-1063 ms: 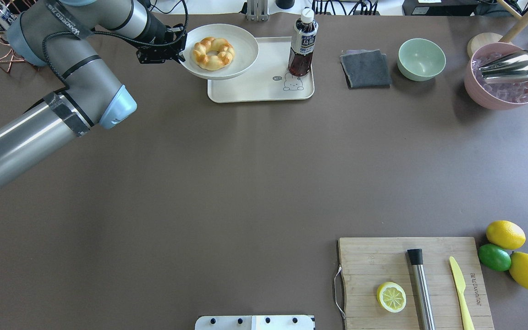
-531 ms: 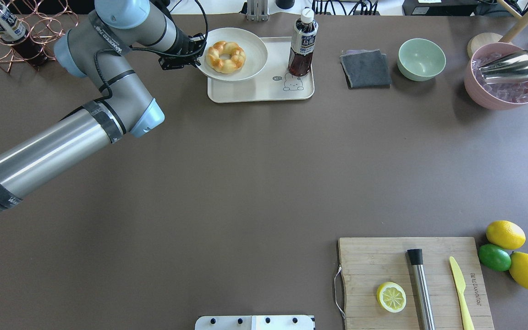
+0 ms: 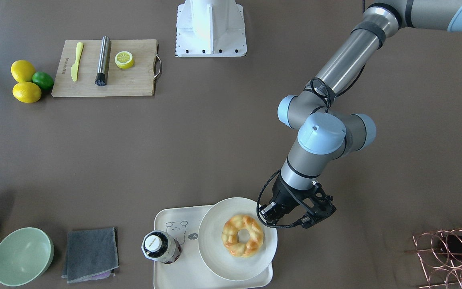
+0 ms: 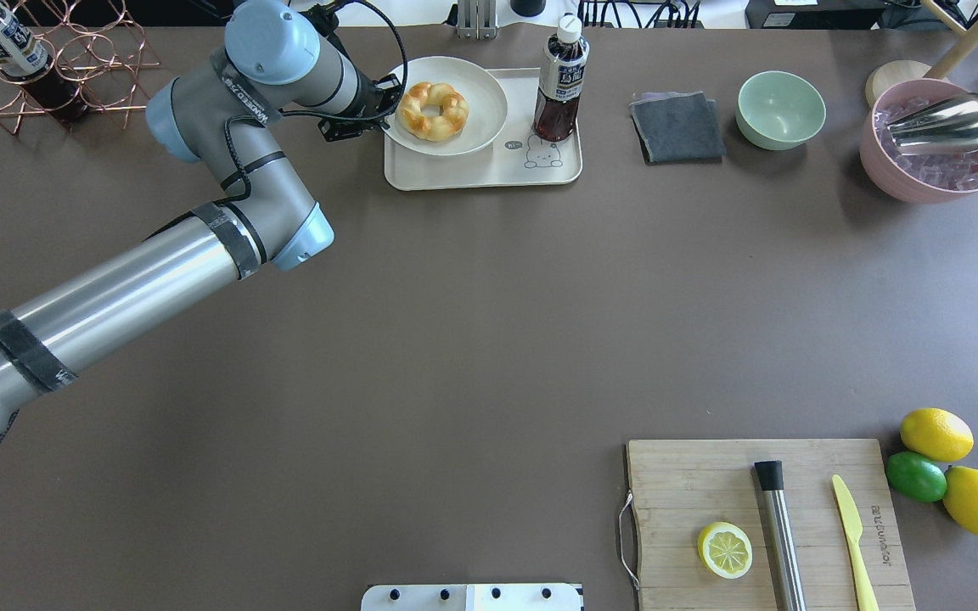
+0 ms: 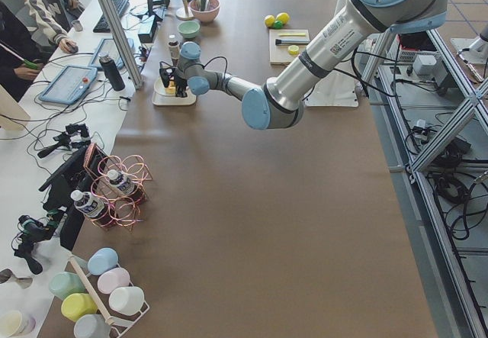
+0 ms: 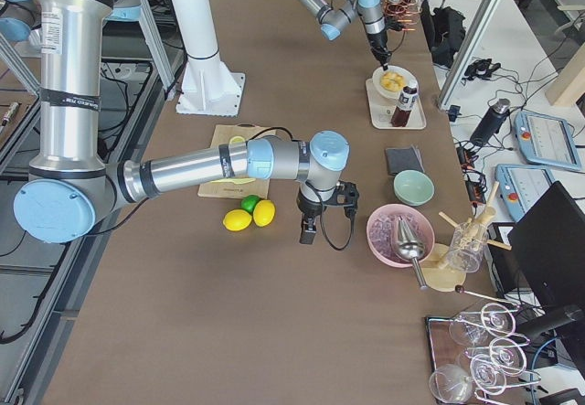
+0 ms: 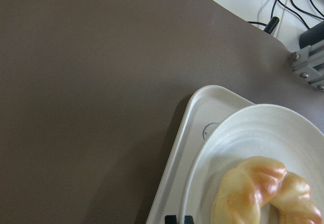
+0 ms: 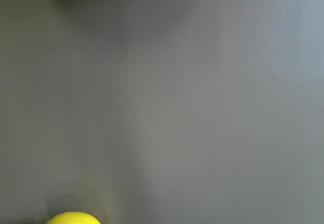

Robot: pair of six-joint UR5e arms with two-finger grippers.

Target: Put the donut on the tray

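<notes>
The golden twisted donut (image 4: 433, 110) lies on a round off-white plate (image 4: 482, 110). The plate sits over the left part of the cream tray (image 4: 489, 172), its rim overhanging the tray's left edge; I cannot tell if it touches. My left gripper (image 4: 383, 106) is shut on the plate's left rim. In the front view the donut (image 3: 242, 235), plate (image 3: 223, 263), tray (image 3: 175, 261) and left gripper (image 3: 269, 214) show. The left wrist view shows the donut (image 7: 263, 193), plate (image 7: 253, 133) and tray rim (image 7: 177, 173). My right gripper (image 6: 309, 231) shows only in the exterior right view; it is open.
A dark drink bottle (image 4: 560, 81) stands on the tray's right part. A grey cloth (image 4: 677, 127), green bowl (image 4: 781, 109) and pink ice bowl (image 4: 935, 140) stand to the right. A cutting board (image 4: 765, 522) lies near the front. A copper rack (image 4: 47, 59) is far left.
My left arm has carried the plate with the donut rightward and lower, over the tray. The grip on the plate's rim is unchanged.
</notes>
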